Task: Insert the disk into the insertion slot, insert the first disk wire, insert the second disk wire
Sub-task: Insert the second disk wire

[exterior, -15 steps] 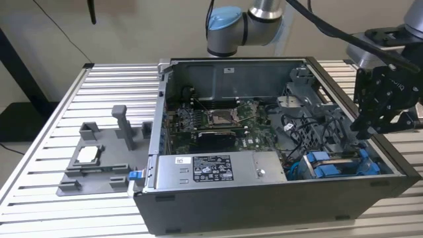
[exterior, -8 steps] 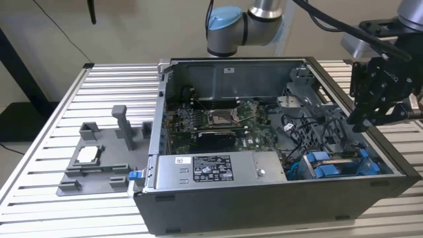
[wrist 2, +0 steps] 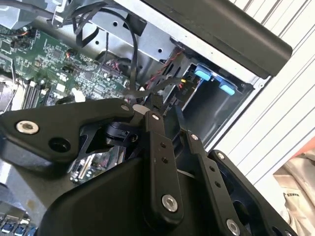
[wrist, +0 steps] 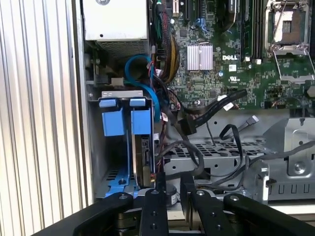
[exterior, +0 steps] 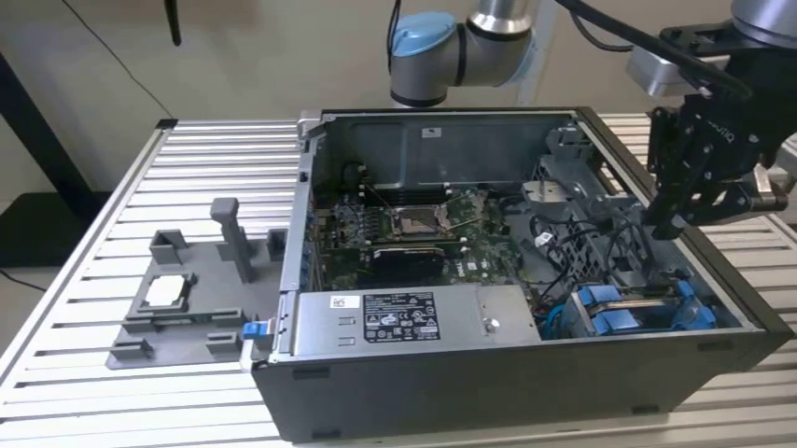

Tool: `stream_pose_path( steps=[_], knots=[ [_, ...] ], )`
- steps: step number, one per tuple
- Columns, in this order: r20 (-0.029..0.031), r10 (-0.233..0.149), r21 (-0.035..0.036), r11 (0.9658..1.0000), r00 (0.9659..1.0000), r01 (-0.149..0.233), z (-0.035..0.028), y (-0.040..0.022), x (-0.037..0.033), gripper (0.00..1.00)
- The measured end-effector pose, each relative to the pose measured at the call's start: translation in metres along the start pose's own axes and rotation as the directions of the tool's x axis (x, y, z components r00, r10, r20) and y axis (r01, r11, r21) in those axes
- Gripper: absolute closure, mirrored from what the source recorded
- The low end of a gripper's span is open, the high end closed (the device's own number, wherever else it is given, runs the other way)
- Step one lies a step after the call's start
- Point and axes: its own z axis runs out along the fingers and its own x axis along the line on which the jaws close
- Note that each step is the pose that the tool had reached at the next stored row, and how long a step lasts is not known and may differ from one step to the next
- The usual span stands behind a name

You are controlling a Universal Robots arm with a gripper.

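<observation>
The disk (wrist: 146, 160) stands on edge in its blue carrier (wrist: 118, 120) inside the insertion slot (wrist: 96, 147), the grey drive bay at the open case's corner. In the exterior view the blue carrier (exterior: 629, 308) shows in the bay (exterior: 561, 322) at the case's right. My gripper (exterior: 663, 224) hangs above the case's right side, over the bay. In both wire-side wrist views my gripper (wrist: 171, 178) (wrist 2: 172, 123) is part open with nothing seen between the fingers. Two loose black wires lie beside the bay, one with a wide black plug (wrist: 189, 125) and one with a grey tip (wrist: 252, 119).
The black case (exterior: 498, 392) lies open on a slatted metal table (exterior: 125, 187). Inside are the motherboard (exterior: 412, 229) and a grey power supply box (exterior: 398, 317). A grey plastic fixture with posts (exterior: 187, 299) stands to the exterior view's left. Cable bundles (wrist: 165, 54) crowd the bay.
</observation>
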Motion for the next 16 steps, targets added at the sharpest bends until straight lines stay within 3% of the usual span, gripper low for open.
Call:
stream_pose_path(
  steps=[12, 16],
  knots=[
    [0.0002, 0.0, 0.0037, 1.0, 1.0, 0.0, -0.0014, 0.0325, -0.0072, 0.73],
    [0.0003, -0.001, 0.0072, 1.0, 1.0, 0.001, -0.002, 0.0401, -0.0085, 0.73]
  ],
)
